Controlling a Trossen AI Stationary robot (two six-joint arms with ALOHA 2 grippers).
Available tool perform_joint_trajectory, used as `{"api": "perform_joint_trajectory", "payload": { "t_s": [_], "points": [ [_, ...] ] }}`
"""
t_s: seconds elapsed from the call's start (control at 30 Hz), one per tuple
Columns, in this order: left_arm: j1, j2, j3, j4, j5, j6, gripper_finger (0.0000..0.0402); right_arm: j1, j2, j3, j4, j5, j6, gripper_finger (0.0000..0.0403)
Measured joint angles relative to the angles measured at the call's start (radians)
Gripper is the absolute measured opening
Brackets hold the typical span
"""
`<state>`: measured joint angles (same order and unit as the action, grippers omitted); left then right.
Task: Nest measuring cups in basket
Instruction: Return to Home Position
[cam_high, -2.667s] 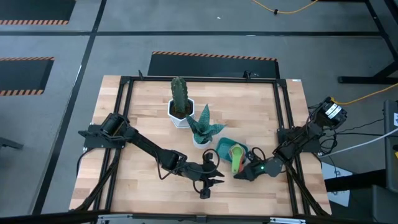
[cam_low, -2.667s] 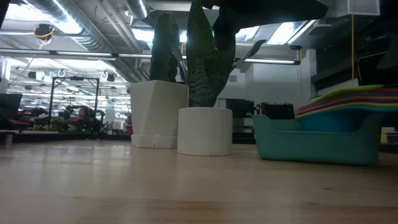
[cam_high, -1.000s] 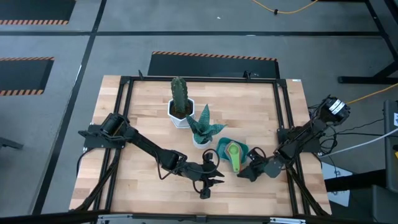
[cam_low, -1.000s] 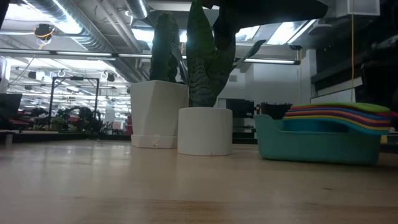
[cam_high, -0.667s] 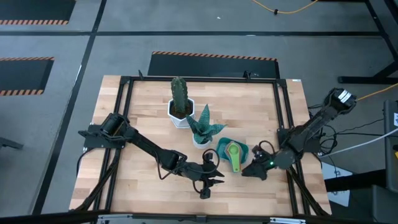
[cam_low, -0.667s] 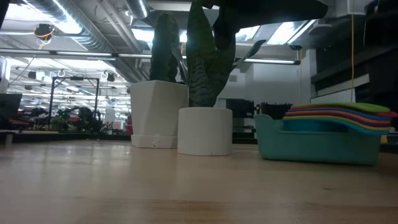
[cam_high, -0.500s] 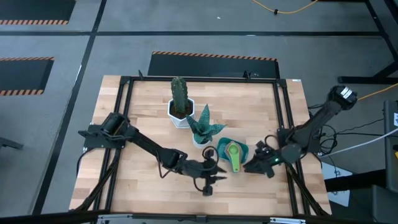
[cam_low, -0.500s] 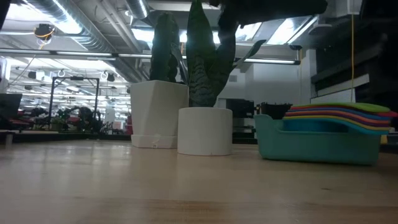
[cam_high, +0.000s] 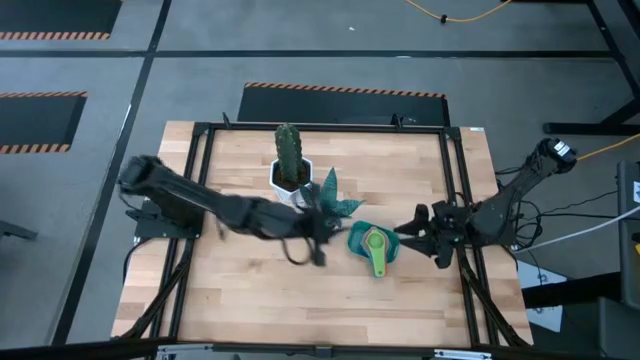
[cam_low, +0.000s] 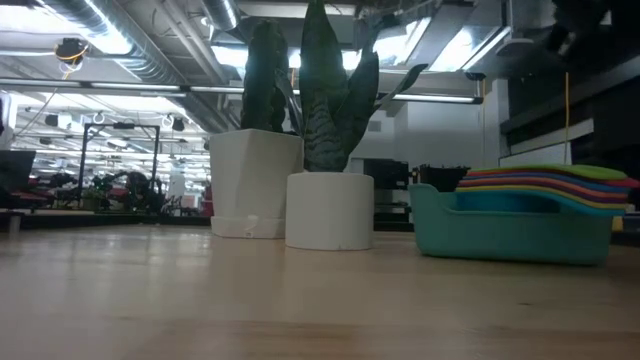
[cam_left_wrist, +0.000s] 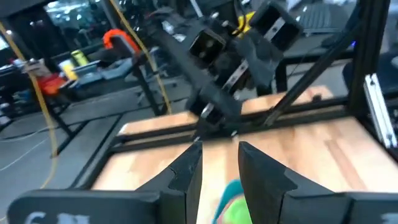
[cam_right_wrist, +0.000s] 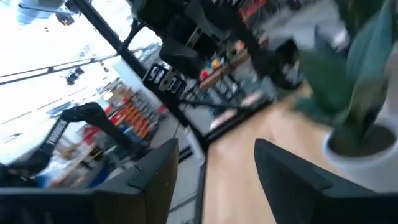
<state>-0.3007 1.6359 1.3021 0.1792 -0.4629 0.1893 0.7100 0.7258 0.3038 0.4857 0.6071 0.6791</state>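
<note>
The cups (cam_high: 374, 243) sit nested in the basket (cam_high: 353, 236) on the right half of the desk (cam_high: 240, 300), with the green one on top and its handle reaching out over the rim. The right hand (cam_right_wrist: 216, 149) hangs just beside the basket, fingers wide apart and empty, so I judge that a low or sideways move could catch that handle and tip the stack out. The left hand (cam_left_wrist: 219, 155), open only a little and also empty, is close to the plant (cam_high: 328, 203), and a careless swing there may knock it.
</note>
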Motion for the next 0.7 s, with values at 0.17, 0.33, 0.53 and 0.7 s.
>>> {"api": "perform_joint_trajectory", "payload": {
  "t_s": [0.17, 0.33, 0.53, 0.7],
  "points": [
    [0.005, -0.263, -0.138, -0.124, -0.05, 0.004, 0.0096, -0.092, 0.0, 0.0, 0.05, -0.061, -0.147, 0.0214],
    [0.005, -0.568, -0.403, -0.123, -0.053, 0.004, 0.0096, -0.214, 0.009, 0.0, 0.051, -0.191, -0.165, 0.0214],
    [0.005, -0.901, -0.707, -0.122, -0.055, -0.054, 0.0096, -0.355, 0.0, 0.0, 0.046, -0.337, -0.239, 0.0214],
    [0.005, -1.142, -0.865, -0.117, -0.054, -0.047, 0.0096, -0.412, -0.077, 0.0, 0.024, -0.347, -0.329, 0.0214]
  ]
}}
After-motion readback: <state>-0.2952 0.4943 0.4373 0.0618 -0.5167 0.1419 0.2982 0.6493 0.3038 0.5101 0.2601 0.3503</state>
